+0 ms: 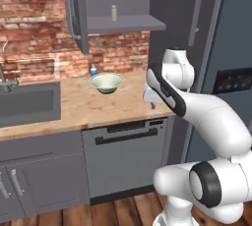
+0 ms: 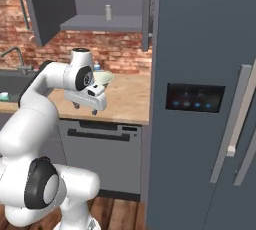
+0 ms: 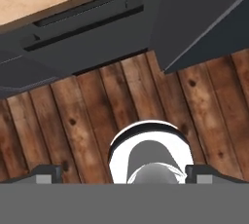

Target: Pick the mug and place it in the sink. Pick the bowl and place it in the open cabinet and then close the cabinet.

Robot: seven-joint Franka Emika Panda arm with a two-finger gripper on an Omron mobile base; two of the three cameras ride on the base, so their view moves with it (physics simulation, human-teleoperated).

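Cream-white bowl is sitting on our wooden counter while our gripper is hanging wide open, holding nothing.

bare counter around bowl, blue bottle just behind

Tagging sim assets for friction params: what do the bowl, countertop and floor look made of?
Bowl: looks like glazed ceramic, cream with green markings and a smooth surface; could be plastic.
Countertop: light wood, matte, faint mottled grain.
Floor: wood planks, reddish brown, with visible knots and dark seams.
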